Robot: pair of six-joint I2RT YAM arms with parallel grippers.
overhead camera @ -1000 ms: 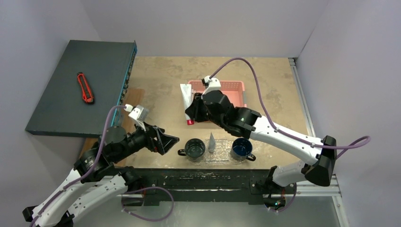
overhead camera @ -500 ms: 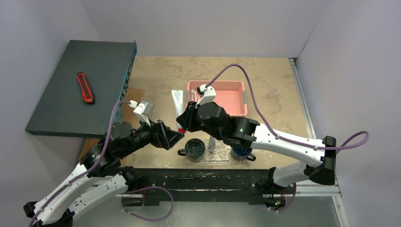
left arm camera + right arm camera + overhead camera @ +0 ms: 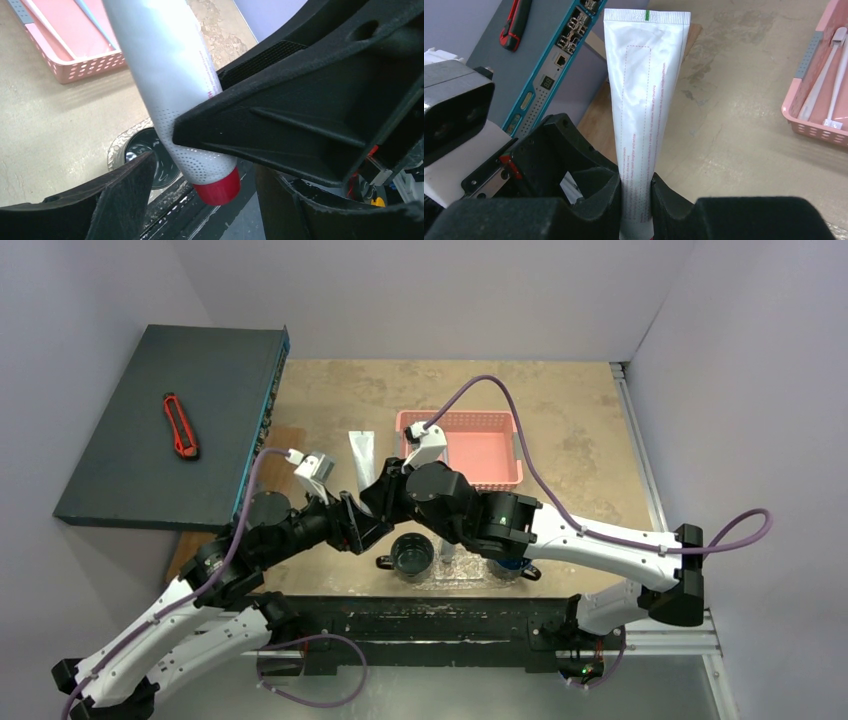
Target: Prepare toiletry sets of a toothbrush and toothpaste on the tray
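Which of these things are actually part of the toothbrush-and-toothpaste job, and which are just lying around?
Part of the job:
- toothpaste tube, held by the right gripper
- dark green mug on the clear tray
- toothbrushes, waiting in the pink basket

Just lying about:
- red utility knife
- dark grey box that it rests on

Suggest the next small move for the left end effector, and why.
Probably close the left end effector onto the toothpaste tube. Its fingers stand either side of the tube near the red cap, gaps showing, while the right end effector pinches it farther from the cap. It looks like a handover, so the left should grip before the right releases.
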